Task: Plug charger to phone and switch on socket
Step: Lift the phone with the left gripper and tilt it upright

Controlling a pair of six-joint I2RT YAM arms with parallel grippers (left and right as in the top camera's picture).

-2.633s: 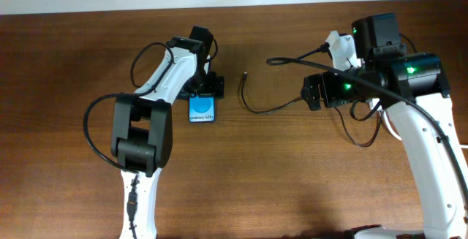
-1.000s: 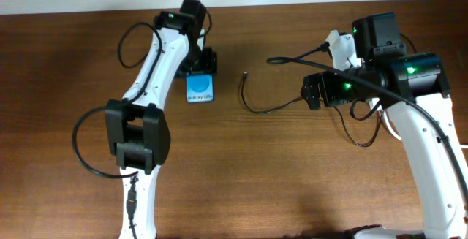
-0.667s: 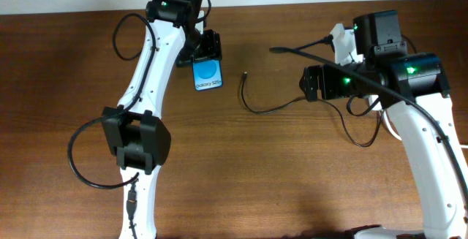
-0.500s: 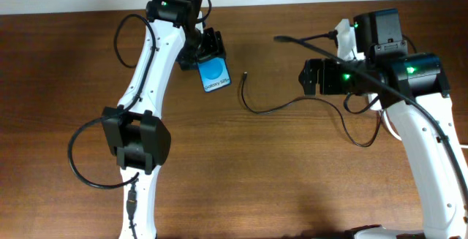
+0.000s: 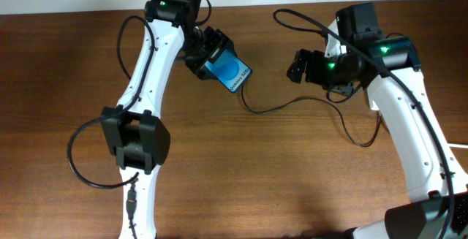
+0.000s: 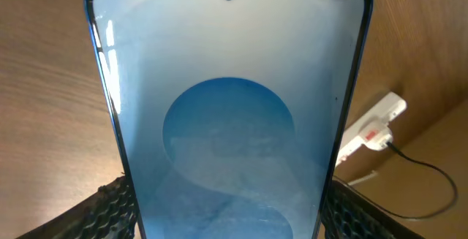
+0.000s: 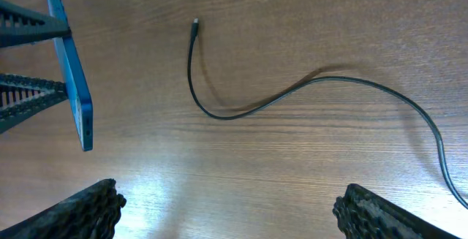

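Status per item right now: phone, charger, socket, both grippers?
phone: screen lit, held tilted off the table, unplugged.
charger: lying loose on the table, plug tip free.
socket: on the table; switch position too small to tell.
left gripper: shut on phone.
right gripper: open, empty.

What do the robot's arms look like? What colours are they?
Both arms are white tubes joined by chunky black joints. The left arm and right arm each glow with little green lights, and thin black cables loop along them. The left gripper and right gripper have black mesh-patterned fingers.
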